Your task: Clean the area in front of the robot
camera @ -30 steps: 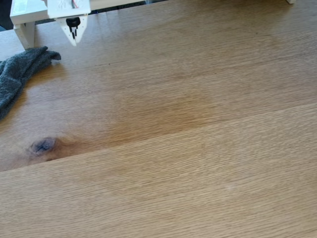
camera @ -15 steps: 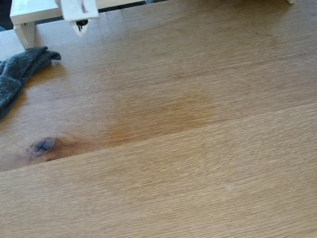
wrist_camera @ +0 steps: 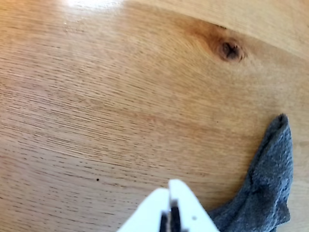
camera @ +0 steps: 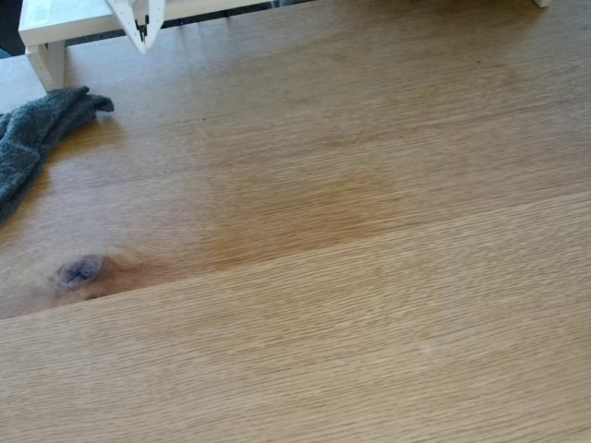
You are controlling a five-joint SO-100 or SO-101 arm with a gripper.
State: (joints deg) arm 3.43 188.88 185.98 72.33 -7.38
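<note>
Grey sock (camera: 35, 138) is the one loose item on the oak table (camera: 369, 277): it lies at the far left in the fixed view, near the white shelf leg (camera: 46, 63), and well apart from the dark knot (camera: 78, 271) nearer the camera. Your gripper (camera: 142, 35) hangs at the far edge, right of the sock and not touching it; in the wrist view the two white fingers (wrist_camera: 157, 212) sit pressed together with only a thin dark slit between them, holding nothing, and the sock (wrist_camera: 268, 188) trails off to the right of the tips. Main risk as I see it: you come down with the fingers closed and just shove the fabric around instead of pinching it, so spread them before you descend. Second: the sock is soft and long, so a pinch at the thin toe end will likely drag the rest across the wood, or slip out on the lift; aim at the bunched part. Third: the shelf leg is close to the sock's far end, so a swing to the left could clip it. Pointed tips driven too low would scrape the wood. I can't tell from either view how high the tips sit above the table, so descend slowly.
</note>
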